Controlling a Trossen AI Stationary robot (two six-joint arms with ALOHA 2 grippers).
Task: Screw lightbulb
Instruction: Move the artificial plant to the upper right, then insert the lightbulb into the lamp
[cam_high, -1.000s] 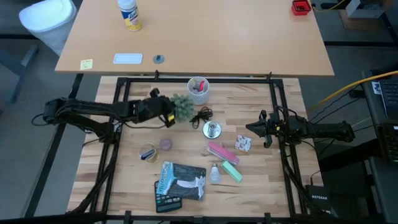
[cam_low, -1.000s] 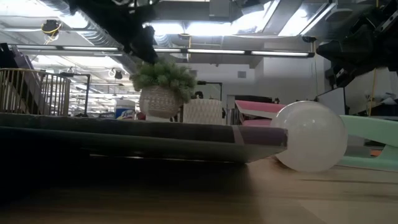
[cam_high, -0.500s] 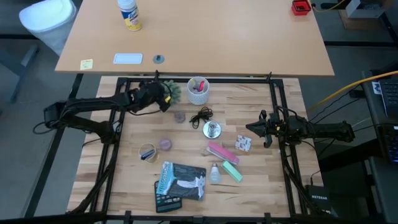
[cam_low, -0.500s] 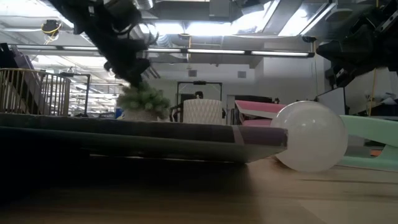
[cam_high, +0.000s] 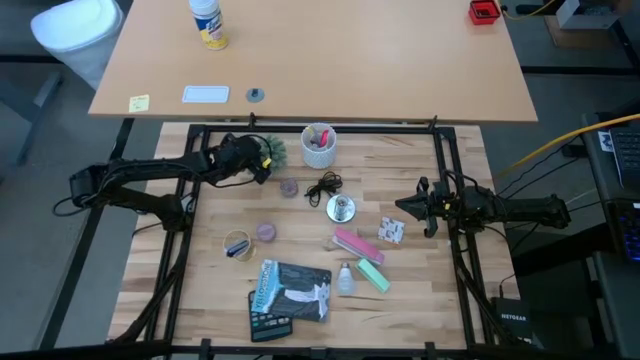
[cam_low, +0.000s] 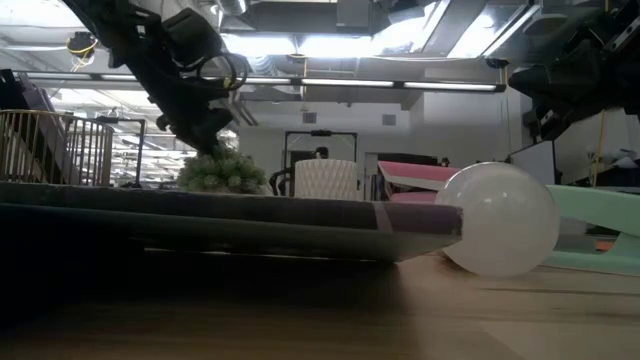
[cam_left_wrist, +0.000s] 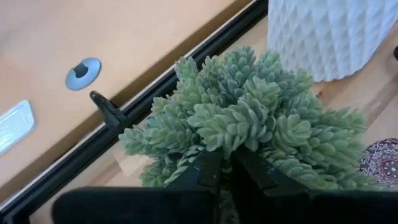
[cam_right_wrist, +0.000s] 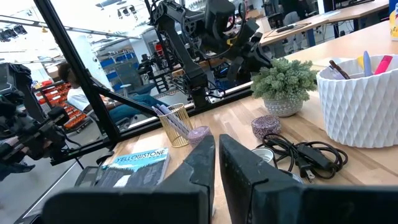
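Left gripper (cam_left_wrist: 227, 171): clamped on bushy green artificial plant (cam_high: 272, 152), now set lower at table's rear edge | right gripper (cam_right_wrist: 216, 163): fingers together, unmoved at right side | white faceted cup (cam_high: 318, 146): pens held inside | frosted-white pear-shaped lightbulb (cam_high: 346, 279): lying untouched beside mint-green block (cam_high: 372, 274), near front.

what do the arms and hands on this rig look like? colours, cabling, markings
Both arms are dark, near-black, slim jointed links. The left arm has thin black cables running alongside it; the left hand has yellow marks by its tip. The right arm is equally black, ending in the right hand. Each hand has two flat, matte black fingers. No readable markings show.
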